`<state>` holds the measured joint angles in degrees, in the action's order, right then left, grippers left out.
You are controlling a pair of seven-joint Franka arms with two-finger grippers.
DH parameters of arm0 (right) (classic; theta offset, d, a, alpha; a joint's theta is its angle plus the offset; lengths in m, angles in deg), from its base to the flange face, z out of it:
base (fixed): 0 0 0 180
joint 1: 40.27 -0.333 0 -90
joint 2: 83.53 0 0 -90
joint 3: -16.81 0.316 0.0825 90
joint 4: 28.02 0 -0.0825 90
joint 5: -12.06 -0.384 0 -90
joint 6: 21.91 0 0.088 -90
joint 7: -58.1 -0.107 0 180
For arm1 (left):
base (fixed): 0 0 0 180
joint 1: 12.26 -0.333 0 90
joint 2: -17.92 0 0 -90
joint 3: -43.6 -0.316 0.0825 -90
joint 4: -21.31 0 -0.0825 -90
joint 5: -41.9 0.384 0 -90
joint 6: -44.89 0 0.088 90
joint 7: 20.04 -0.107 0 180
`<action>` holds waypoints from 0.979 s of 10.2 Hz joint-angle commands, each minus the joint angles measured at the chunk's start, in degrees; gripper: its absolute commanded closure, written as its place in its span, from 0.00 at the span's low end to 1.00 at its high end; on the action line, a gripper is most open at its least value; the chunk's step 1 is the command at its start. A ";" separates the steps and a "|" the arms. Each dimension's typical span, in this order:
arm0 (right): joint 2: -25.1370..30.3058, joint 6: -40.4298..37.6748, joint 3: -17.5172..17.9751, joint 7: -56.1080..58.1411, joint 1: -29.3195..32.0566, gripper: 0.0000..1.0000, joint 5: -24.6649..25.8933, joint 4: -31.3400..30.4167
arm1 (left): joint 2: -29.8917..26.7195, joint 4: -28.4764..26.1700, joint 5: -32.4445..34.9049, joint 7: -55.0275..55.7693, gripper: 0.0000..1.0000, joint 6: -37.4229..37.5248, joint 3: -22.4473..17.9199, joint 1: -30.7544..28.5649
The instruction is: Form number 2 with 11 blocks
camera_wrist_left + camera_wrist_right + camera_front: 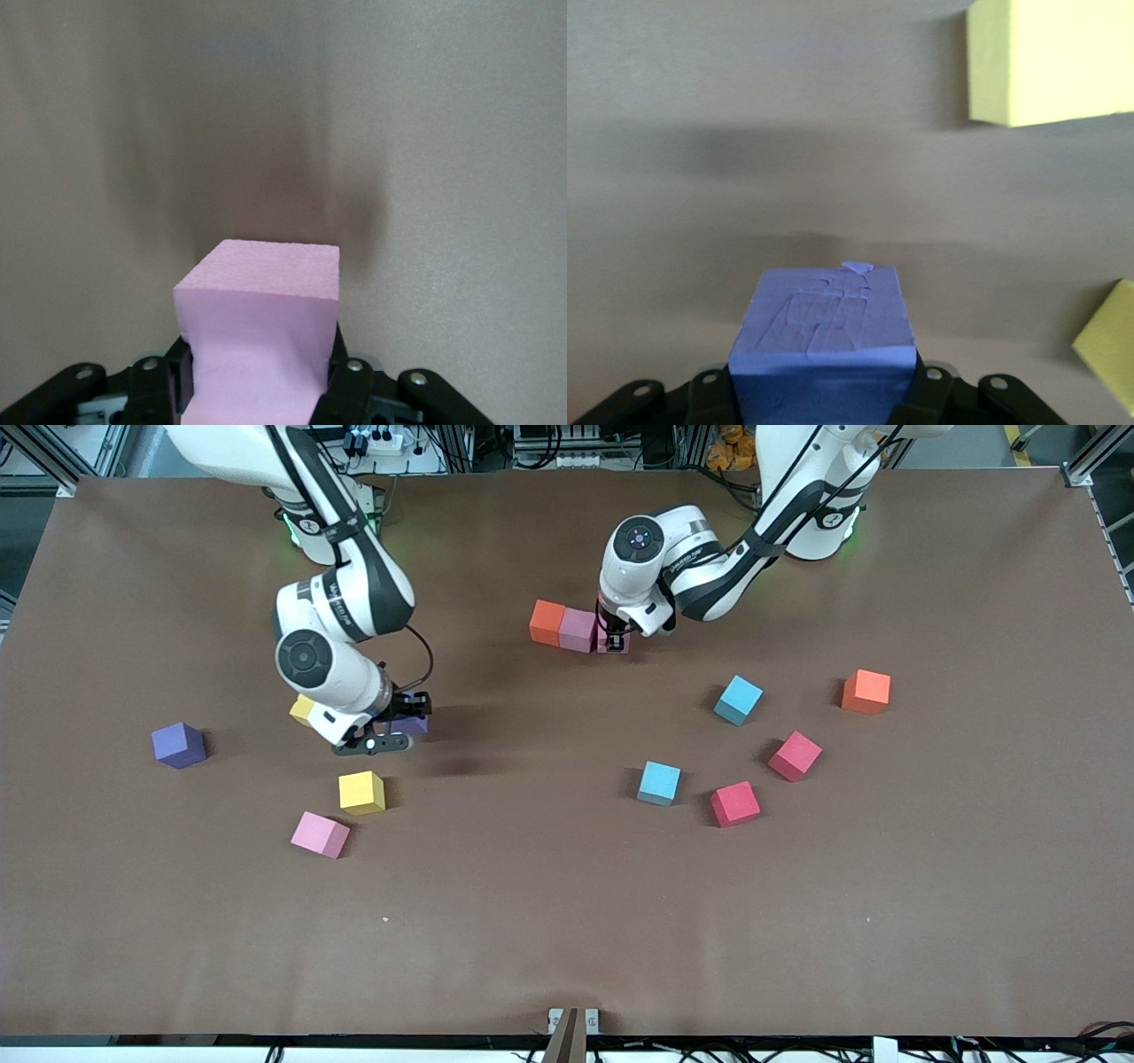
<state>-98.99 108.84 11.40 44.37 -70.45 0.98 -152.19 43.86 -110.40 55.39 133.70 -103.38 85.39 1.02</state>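
Pink block point(259, 332) in left gripper point(257, 381)

Robotics lab: two white arms point(345, 602) bolted along brown table point(567, 921); aluminium framing point(53, 460), power strip point(381, 441), cables above it.

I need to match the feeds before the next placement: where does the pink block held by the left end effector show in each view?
Front view: the pink block sits under the left end effector, ending the row beside the other pink block and the orange block.
Left wrist view: pink block low in the centre, between the fingers.
Right wrist view: not in it.
Shared landmark: the brown table.
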 commanded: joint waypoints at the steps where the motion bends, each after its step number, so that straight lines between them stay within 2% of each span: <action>1: -0.01 -0.76 -0.04 -4.02 -1.81 0.69 -1.13 1.22 | 1.73 1.01 2.16 2.26 0.76 -0.27 -0.13 0.26; 10: 0.26 -0.84 -0.04 -7.28 -4.19 0.69 -1.22 1.22 | 2.88 2.15 2.16 5.24 0.76 -0.18 -0.05 1.13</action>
<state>-99.00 108.83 11.49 38.11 -74.12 0.85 -151.47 44.96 -109.45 55.46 135.25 -103.36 85.39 1.09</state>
